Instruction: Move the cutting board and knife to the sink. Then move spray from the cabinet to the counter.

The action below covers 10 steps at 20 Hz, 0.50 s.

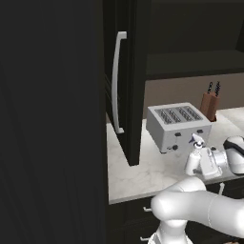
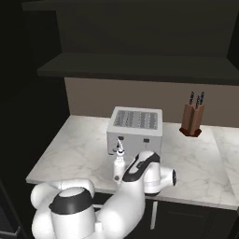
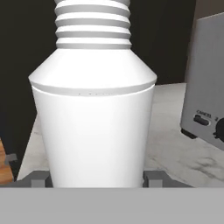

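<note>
The spray (image 1: 193, 159) is a small white bottle with a blue-and-white trigger nozzle. It stands upright over the front of the marble counter (image 1: 138, 174), just in front of the toaster. My gripper (image 1: 194, 167) comes in from the right and is shut on its lower body. In the right base view the spray (image 2: 119, 164) sits at the tip of my gripper (image 2: 122, 173). In the hand view the spray (image 3: 94, 122) rises close up, with my gripper (image 3: 96, 177) holding it at the base. The black cabinet (image 1: 128, 95) stands to the left. The cutting board, knife and sink are out of view.
A silver toaster (image 1: 177, 125) sits right behind the bottle, and its side shows in the hand view (image 3: 210, 87). A wooden knife block (image 2: 192, 117) with black-handled knives stands at the back right. The cabinet door with its silver bar handle (image 1: 116, 81) juts over the counter's left end.
</note>
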Tool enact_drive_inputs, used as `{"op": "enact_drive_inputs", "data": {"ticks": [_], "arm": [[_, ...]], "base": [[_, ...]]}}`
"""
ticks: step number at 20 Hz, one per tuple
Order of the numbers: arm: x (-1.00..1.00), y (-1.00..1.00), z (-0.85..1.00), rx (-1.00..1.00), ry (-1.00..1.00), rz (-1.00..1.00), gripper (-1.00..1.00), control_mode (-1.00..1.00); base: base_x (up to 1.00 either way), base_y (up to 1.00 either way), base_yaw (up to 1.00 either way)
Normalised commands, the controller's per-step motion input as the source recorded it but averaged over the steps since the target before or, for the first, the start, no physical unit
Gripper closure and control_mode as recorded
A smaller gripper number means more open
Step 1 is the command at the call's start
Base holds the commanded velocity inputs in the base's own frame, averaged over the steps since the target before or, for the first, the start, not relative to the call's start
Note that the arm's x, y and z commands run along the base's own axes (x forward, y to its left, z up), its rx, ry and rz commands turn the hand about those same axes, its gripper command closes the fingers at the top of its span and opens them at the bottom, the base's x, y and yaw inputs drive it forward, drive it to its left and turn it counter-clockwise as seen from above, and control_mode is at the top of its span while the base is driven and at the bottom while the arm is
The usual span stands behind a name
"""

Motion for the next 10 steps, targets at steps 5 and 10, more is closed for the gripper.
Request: {"op": "enact_drive_inputs", "data": {"ticks": [5, 10], "arm": [[0.02, -0.04, -0.14, 0.00, -0.01, 0.00, 1.00, -1.00], [-0.07, 0.00, -0.24, 0.00, -0.14, 0.00, 1.00, -1.00]], "base": [[0.00, 0.00, 0.00], [0.00, 0.00, 0.00]]}}
